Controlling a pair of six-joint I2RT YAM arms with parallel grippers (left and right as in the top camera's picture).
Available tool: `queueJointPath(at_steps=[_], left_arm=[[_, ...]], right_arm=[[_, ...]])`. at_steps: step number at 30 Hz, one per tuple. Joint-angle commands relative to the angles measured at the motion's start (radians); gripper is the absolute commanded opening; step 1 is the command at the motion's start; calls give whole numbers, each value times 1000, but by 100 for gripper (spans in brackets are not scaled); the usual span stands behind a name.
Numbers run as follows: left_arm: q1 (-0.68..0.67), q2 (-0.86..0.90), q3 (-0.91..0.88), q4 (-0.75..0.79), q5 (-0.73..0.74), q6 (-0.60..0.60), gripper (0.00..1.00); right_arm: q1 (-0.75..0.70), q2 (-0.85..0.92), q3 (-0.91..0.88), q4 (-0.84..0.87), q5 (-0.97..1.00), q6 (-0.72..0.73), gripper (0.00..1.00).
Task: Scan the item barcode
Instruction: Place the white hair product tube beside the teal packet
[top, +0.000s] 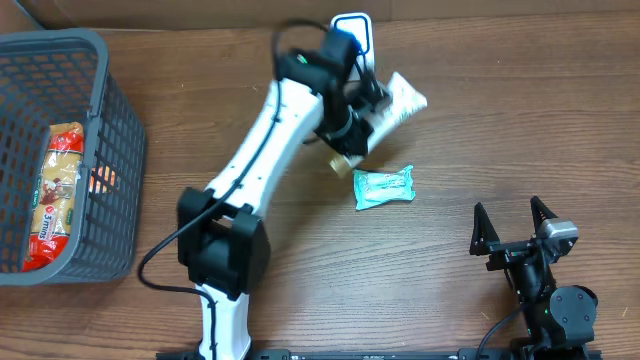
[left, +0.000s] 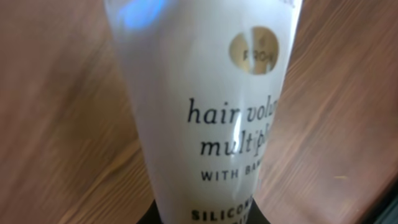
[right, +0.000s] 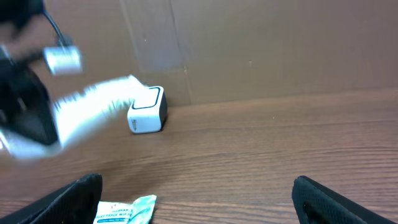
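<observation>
Your left tool (top: 353, 130) is clenched on the white tube (top: 402, 98), holding it raised just beside the scanner (top: 352, 28). Your right tool (top: 510, 220) rests released, well apart. You're presenting the item. Next, likely, release the tube onto the table.

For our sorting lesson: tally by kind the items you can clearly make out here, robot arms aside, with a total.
White plastic hair-product tube: 1
Teal foil sachet: 1
Red-and-yellow pasta packet: 1
Grey plastic mesh basket: 1
White cube-shaped barcode scanner: 1
Total: 5
</observation>
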Motion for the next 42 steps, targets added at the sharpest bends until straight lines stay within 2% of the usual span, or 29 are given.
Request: queueJointPath(at_steps=[1, 6, 8, 16, 18, 22, 24, 26, 29, 31, 33, 36, 38, 42], left_arm=[[-6, -31, -137, 76, -27, 31, 4], [-7, -31, -315, 217, -28, 35, 7], [-7, -31, -364, 259, -28, 35, 15], [-7, -31, -375, 276, -44, 29, 93], [-2, -32, -312, 218, -83, 10, 100], [4, -32, -104, 61, -132, 4, 100], [5, -32, 37, -19, -179, -37, 100], [13, -32, 209, -101, -299, -136, 100], [56, -34, 499, -211, -493, -349, 100], [103, -35, 660, -257, -510, -430, 100], [192, -35, 830, -309, -522, -543, 100], [369, -35, 986, -372, -526, -682, 100], [509, -35, 1032, -407, -519, -753, 100], [768, -27, 1015, -451, -518, -825, 100]], right_arm=[[-6, -7, -11, 3, 2, 0, 100], [-6, -7, -11, 3, 2, 0, 100], [-6, -7, -11, 3, 2, 0, 100], [-6, -7, -11, 3, 2, 0, 100], [-6, -7, -11, 3, 2, 0, 100], [-6, -7, -11, 3, 2, 0, 100], [-6, -7, -11, 3, 2, 0, 100], [-6, -7, -11, 3, 2, 0, 100], [-6, -7, -11, 3, 2, 0, 100], [-6, -7, -11, 3, 2, 0, 100], [-6, -7, -11, 3, 2, 0, 100], [-6, -7, -11, 3, 2, 0, 100], [-6, -7, -11, 3, 2, 0, 100], [-6, -7, -11, 3, 2, 0, 100]])
